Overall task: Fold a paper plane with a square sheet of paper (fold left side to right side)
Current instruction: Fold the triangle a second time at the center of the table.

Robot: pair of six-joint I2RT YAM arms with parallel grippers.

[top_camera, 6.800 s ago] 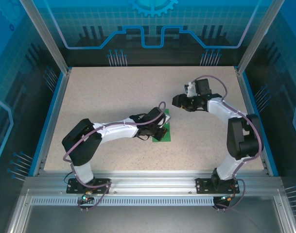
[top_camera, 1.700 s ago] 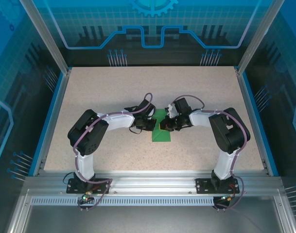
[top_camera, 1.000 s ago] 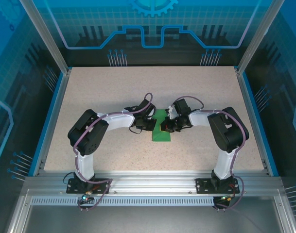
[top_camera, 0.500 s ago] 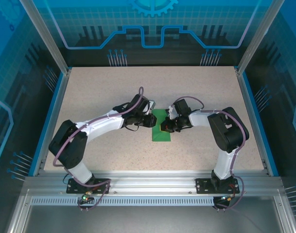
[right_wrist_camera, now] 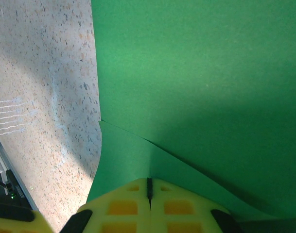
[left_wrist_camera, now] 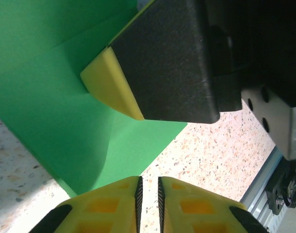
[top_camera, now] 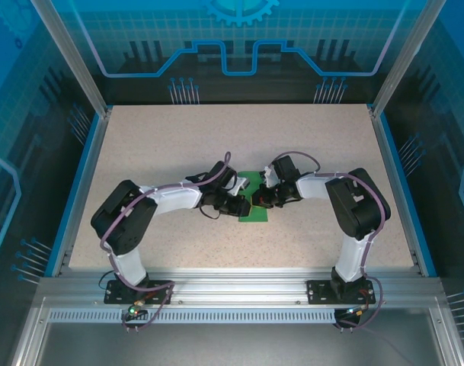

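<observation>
The square sheet of paper [top_camera: 254,214] is green and lies folded at mid-table, between my two grippers. The left gripper [top_camera: 243,204] sits low at its left edge. In the left wrist view its jaws [left_wrist_camera: 148,194] stand a narrow slit apart over bare table, just off the sheet's [left_wrist_camera: 50,102] edge. My right gripper [top_camera: 258,200] rests on the sheet from the right. Its fingertip [left_wrist_camera: 106,85] presses into the paper. In the right wrist view that gripper [right_wrist_camera: 149,187] is shut, and a raised ridge of the sheet [right_wrist_camera: 201,73] runs into the seam between its pads.
The speckled table [top_camera: 171,145] is bounded by a blue rim [top_camera: 83,183] and aluminium posts at the back corners. The left arm's elbow [top_camera: 121,217] and the right arm's elbow [top_camera: 361,202] stand up on either side of the sheet.
My left gripper slid nearer along the sheet's left edge, its elbow swung out and back in, and its jaws parted slightly. The right gripper came across and down onto the paper and shut.
</observation>
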